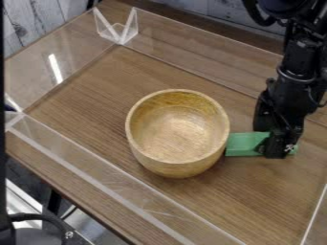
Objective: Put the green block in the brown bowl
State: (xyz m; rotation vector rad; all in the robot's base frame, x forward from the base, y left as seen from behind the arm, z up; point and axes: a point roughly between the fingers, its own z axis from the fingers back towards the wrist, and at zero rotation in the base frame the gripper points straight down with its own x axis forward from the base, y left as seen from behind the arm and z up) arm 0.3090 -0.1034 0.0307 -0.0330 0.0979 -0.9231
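Note:
The green block point(246, 144) lies flat on the wooden table just right of the brown bowl point(178, 131), almost touching its wall. My black gripper point(276, 144) points straight down over the block's right end, its fingers low at the table and standing open around that end. The block's right part is hidden behind the fingers. The bowl is upright and holds nothing.
A clear acrylic wall point(76, 163) fences the table point(102, 86) along the front left, with another rim at the back. A small clear bracket point(118, 26) stands at the back left corner. The black arm point(301, 57) rises at the right edge.

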